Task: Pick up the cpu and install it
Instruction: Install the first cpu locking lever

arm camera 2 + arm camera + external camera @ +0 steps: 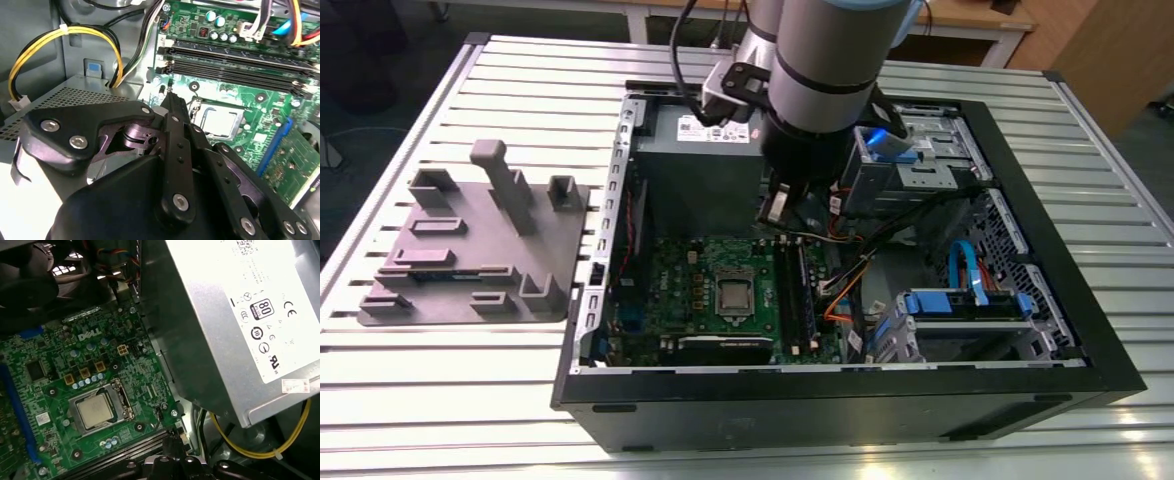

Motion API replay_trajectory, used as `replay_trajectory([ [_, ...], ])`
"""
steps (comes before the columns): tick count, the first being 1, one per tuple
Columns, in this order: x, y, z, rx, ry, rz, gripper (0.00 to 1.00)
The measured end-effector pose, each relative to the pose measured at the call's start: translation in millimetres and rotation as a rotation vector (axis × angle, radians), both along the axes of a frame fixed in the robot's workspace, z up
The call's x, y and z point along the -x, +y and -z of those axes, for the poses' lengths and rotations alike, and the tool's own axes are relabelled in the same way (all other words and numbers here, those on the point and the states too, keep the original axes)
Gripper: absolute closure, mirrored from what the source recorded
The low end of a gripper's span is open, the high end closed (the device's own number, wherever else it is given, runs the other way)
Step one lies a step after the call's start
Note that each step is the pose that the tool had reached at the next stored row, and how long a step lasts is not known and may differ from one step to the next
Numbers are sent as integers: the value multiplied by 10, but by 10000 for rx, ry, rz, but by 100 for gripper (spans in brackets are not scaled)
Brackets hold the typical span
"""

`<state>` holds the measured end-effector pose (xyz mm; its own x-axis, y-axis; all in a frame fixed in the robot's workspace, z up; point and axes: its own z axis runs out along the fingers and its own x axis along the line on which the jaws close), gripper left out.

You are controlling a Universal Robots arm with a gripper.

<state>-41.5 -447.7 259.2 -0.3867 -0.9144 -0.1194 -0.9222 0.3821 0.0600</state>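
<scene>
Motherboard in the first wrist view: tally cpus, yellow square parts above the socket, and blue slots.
cpu, seated in the socket: 1
Yellow square parts: 4
Blue slot: 1
Total: 6

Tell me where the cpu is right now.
The cpu sits in its socket mid-motherboard, just to the exterior view's left of the memory slots.

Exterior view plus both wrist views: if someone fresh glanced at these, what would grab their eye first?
Probably the open computer case on the slatted table, with the big grey arm reaching down into it. Next, the green motherboard with the cpu lying silvery in its socket, and the hand poised above the board near the memory slots. A grey parts fixture sits at the exterior view's left.
</scene>
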Motion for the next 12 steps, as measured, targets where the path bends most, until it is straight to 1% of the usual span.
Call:
replay_trajectory([
  [2, 21, -2, 22, -102, 0, -46, 89],
  [4, 38, -1, 55, -174, -1, -82, 89],
  [6, 44, -2, 87, -215, 0, -100, 89],
  [10, 47, -5, 150, -258, 0, -100, 89],
  [12, 57, -7, 167, -282, -1, -99, 89],
])
